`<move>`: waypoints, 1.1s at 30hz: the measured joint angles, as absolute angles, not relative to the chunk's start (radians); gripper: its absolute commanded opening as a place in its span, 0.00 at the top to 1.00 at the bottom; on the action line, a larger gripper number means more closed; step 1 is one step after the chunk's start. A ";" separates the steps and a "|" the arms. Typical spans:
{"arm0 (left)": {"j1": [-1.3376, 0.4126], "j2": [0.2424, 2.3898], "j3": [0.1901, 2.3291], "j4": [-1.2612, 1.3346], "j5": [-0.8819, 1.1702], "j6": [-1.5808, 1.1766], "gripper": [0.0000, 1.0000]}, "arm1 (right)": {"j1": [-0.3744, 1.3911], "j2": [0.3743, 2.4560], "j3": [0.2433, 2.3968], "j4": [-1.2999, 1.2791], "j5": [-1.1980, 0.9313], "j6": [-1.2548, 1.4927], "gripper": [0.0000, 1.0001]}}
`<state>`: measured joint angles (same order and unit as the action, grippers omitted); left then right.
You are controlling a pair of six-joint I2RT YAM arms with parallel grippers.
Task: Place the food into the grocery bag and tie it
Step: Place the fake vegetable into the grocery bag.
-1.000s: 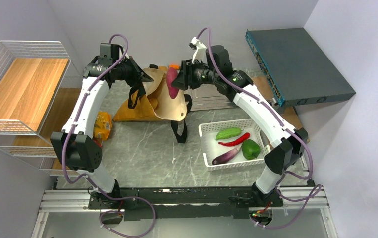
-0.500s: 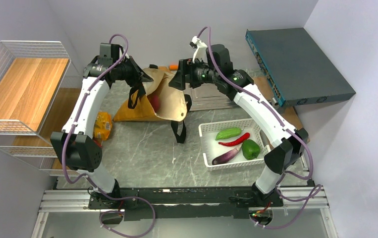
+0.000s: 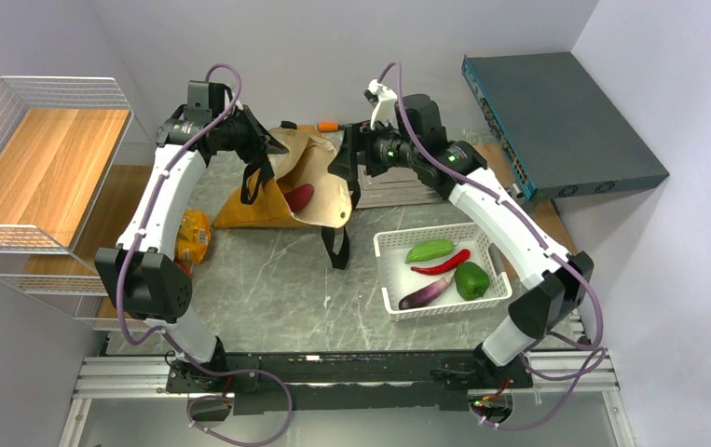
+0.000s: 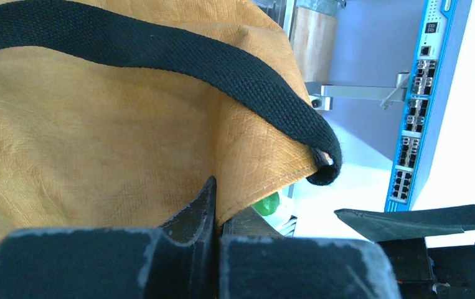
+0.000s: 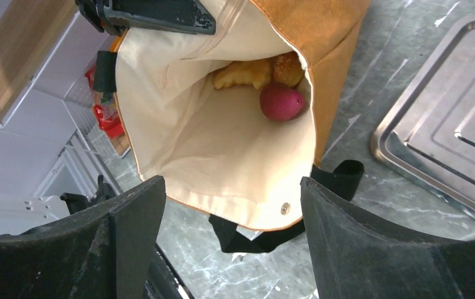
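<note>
Right claw (image 5: pixel 233 208) hangs wide open just above the mouth of the grocery bag (image 5: pixel 210 149). Left claw (image 4: pixel 216 208) is pinched tight on the bag's edge, holding it up. Deep inside lie the purple root (image 5: pixel 281 101) and two bread pieces (image 5: pixel 247 73).

The mustard-ochre fabric grocery bag (image 5: pixel 222 156), cream-lined, lies with its mouth open. Inside rest a magenta oblong root (image 5: pixel 282 101) and two golden-brown bread pieces (image 5: pixel 244 73).

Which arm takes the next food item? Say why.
Right. The right gripper is open and empty above the grocery bag, the root already inside; the left gripper is clamped on the bag's rim, holding it open.
</note>
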<state>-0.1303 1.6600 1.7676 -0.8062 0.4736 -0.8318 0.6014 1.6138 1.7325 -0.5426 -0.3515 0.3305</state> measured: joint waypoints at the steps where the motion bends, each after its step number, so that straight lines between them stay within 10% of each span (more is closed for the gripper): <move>1: -0.130 1.660 1.768 -0.807 0.474 -0.832 1.00 | 0.601 1.600 1.723 -0.546 -0.344 0.324 0.19; 33: -0.130 1.660 1.768 -0.808 0.474 -0.832 1.00 | 0.494 1.297 1.293 -0.804 0.104 0.336 0.13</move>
<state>-0.1303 1.6604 1.7676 -0.8078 0.4736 -0.8322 0.4938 1.2968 1.2930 -0.8043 0.1040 0.3355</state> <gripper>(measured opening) 0.041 0.881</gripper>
